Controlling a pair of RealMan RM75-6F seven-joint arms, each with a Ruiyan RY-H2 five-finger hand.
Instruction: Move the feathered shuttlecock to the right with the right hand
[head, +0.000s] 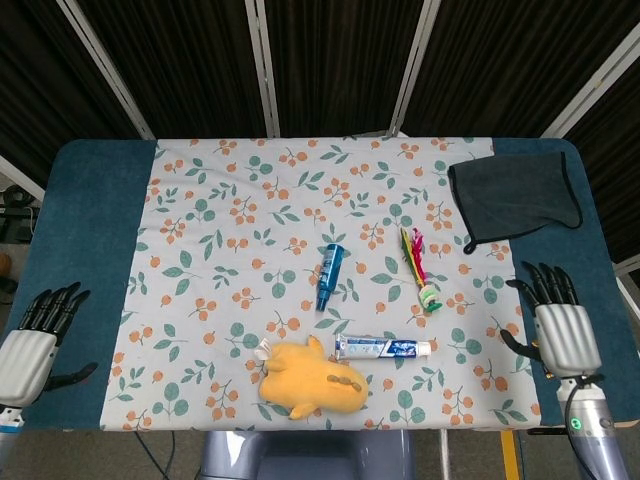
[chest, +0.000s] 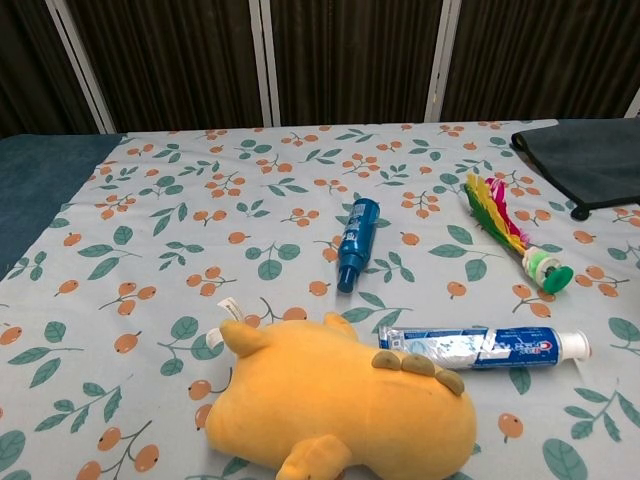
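The feathered shuttlecock (head: 419, 267) lies on the floral cloth right of centre, its green base toward me and its yellow, red and green feathers pointing away; the chest view shows the shuttlecock (chest: 512, 234) at the right. My right hand (head: 559, 322) hovers over the blue table edge to the right of it, fingers spread and empty, well apart from the shuttlecock. My left hand (head: 32, 339) hovers at the near left corner, fingers apart, holding nothing. Neither hand shows in the chest view.
A blue bottle (head: 328, 276) lies near the centre. A toothpaste tube (head: 384, 348) and a yellow plush toy (head: 312, 378) lie near the front. A dark grey cloth (head: 515, 198) covers the far right corner.
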